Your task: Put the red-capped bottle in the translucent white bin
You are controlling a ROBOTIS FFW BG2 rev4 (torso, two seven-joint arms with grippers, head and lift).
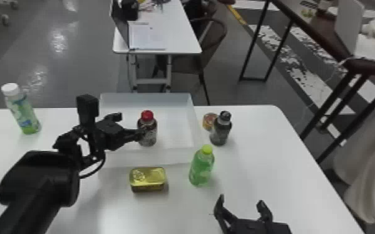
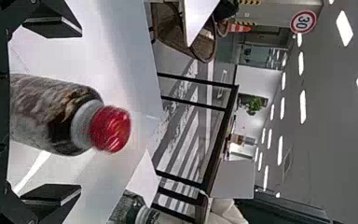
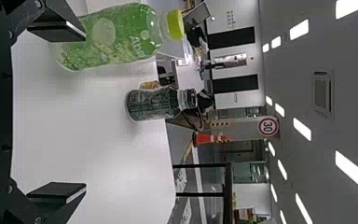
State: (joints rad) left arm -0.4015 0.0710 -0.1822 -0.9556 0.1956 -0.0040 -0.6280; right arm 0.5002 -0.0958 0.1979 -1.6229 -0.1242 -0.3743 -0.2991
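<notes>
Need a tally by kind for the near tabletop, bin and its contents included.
Bottles: 4 (red-capped, white-capped, black-capped, lime-capped)
Flat gold tin: 1
Small round container: 1
Translucent white bin: 1
Total: 7

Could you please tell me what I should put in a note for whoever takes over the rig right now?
Left claw: open, fingers apart on either side of the bottle.
Right claw: open and empty, near the right front of the table.
Red-capped bottle: upright inside the translucent white bin.
Done: the bottle is in the bin, apparently free of the claw.
To do: probably just back the left claw out gently, without tipping the bottle.
</notes>
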